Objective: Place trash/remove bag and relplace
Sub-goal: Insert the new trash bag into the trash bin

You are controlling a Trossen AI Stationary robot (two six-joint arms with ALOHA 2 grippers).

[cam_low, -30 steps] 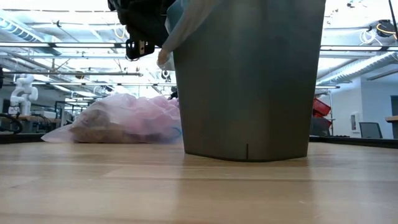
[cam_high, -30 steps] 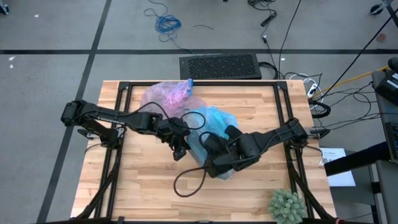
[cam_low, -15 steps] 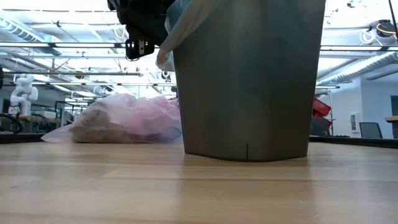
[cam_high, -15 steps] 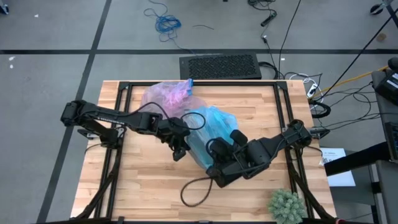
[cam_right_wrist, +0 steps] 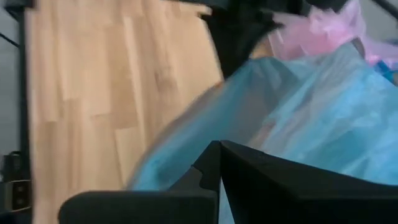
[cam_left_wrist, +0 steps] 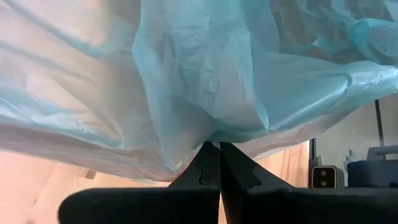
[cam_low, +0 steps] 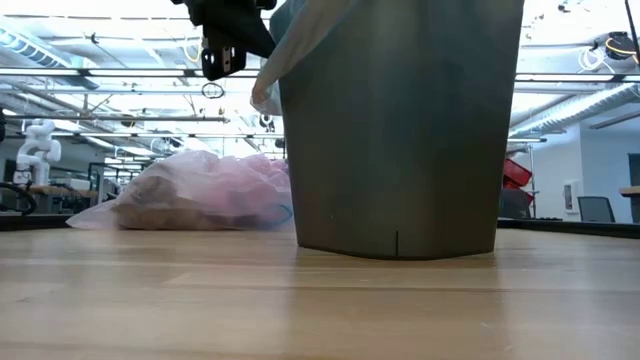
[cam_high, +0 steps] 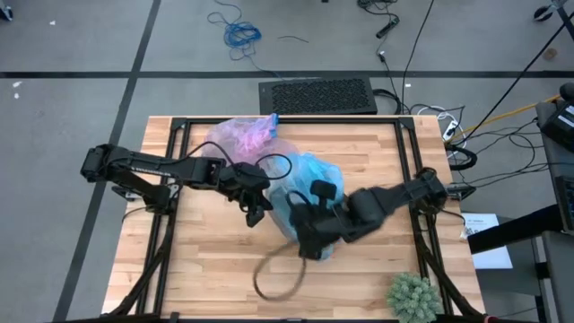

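A grey bin point(cam_low: 400, 130) stands mid-table with a light blue bag point(cam_high: 305, 184) draped over its mouth. My left gripper point(cam_high: 258, 206) is at the bin's left side, shut on that bag, and shows high up in the low view point(cam_low: 225, 45). My right gripper point(cam_high: 307, 238) is at the bin's near side, shut at the blue film point(cam_right_wrist: 292, 118). The lavender-pink bag point(cam_high: 238, 136), with brown trash point(cam_low: 165, 200) showing through it, lies on its side on the table's far part. My left gripper pinches a bunched fold of the light blue bag's rim point(cam_left_wrist: 208, 134) between its two fingertips, slanting down from the table's left. The film fans out taut from the tips and hangs over the bin's left edge point(cam_low: 272, 75). My right gripper has its shut fingertips in the light blue bag's edge point(cam_right_wrist: 205, 140) on the bin's near side, slanting down. The picture is blurred, so how much film lies between them cannot be told.
A green spiky plant point(cam_high: 413, 296) stands at the table's near right corner. A loose cable loop point(cam_high: 278, 278) hangs from the right arm over the near boards. The left and near parts of the tabletop point(cam_high: 206, 260) are bare wood.
My right gripper has rolled its wrist at the bin's near side, swinging a little toward the near edge and back, and its cable loop has swung with it. The blue bag stays over the bin.
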